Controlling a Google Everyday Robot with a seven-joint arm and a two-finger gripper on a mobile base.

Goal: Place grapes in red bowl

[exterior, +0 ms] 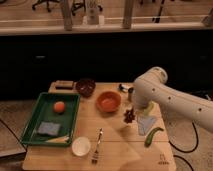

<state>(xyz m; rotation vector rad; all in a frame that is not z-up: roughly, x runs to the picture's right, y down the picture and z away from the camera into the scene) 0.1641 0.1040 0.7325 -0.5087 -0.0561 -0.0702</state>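
Observation:
The grapes (130, 116), a small dark knobbly bunch, hang just right of the red bowl (108, 101) and slightly nearer the table's front edge. My gripper (131, 109) comes down from the white arm (165, 97) that reaches in from the right, and it is shut on the top of the bunch. The orange-red bowl sits mid-table with nothing showing inside it. The arm hides the wrist and most of the fingers.
A green tray (37, 120) at the left holds an orange ball (59, 107) and a blue sponge (48, 129). Also on the table are a dark maroon bowl (85, 87), a small white bowl (80, 146), a fork (97, 145), a green curved vegetable (153, 135) and a metal cup (125, 89).

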